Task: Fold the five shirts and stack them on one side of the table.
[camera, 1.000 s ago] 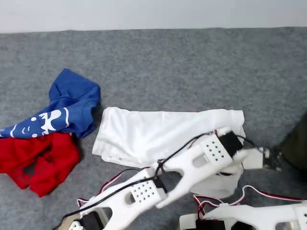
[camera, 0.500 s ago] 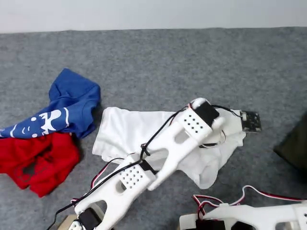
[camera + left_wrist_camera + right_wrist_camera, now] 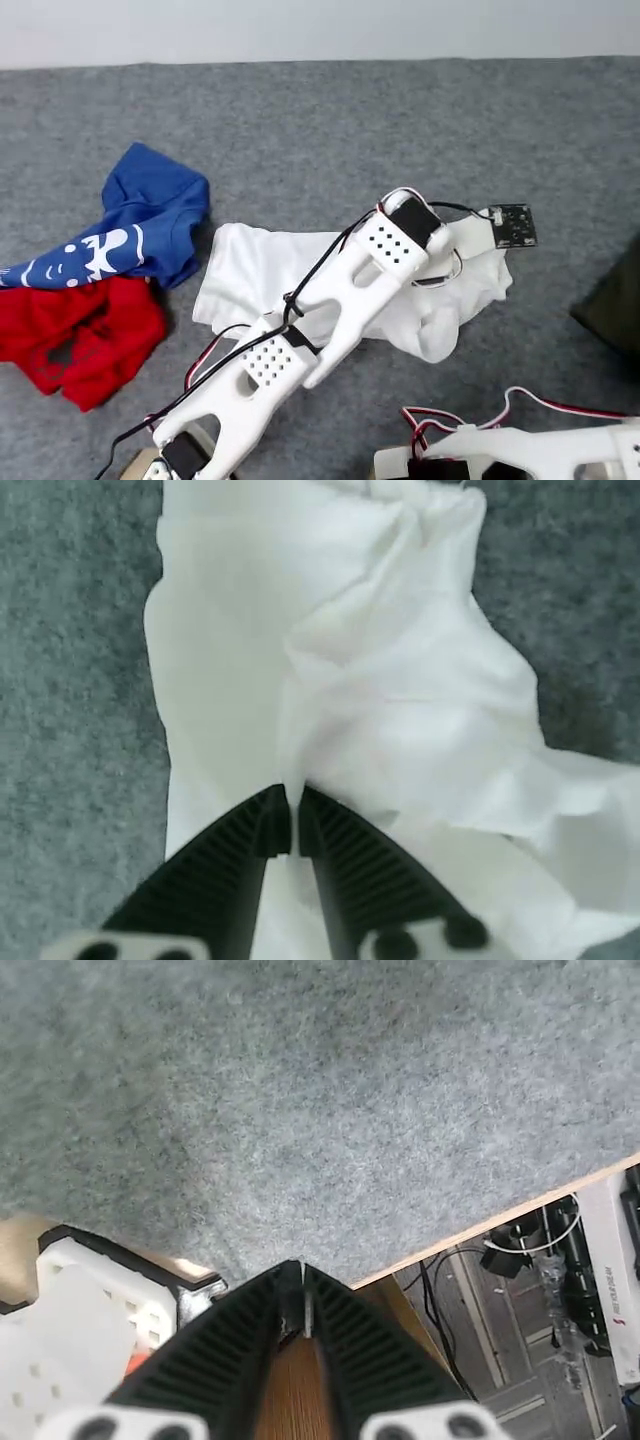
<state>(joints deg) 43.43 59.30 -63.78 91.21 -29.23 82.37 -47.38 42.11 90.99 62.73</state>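
A white shirt (image 3: 262, 275) lies spread across the middle of the grey table, its right end bunched and lifted. In the left wrist view my left gripper (image 3: 288, 798) is shut on a fold of the white shirt (image 3: 400, 700), with creased cloth beyond the fingers. The left arm (image 3: 370, 275) stretches from the front edge over that shirt. A blue shirt (image 3: 145, 215) and a red shirt (image 3: 85, 335) lie crumpled at the left. My right gripper (image 3: 300, 1268) is shut on nothing, hanging over the table's front edge (image 3: 480, 1225).
A dark green cloth (image 3: 615, 305) shows at the right edge. The right arm (image 3: 530, 452) rests low at the front right. Bare grey felt (image 3: 400, 130) runs along the back. Cables and gear lie below the table edge (image 3: 540, 1260).
The left arm swung from the front right towards the back, dragging the white shirt's right end with it. That end is now bunched higher. The right arm kept still.
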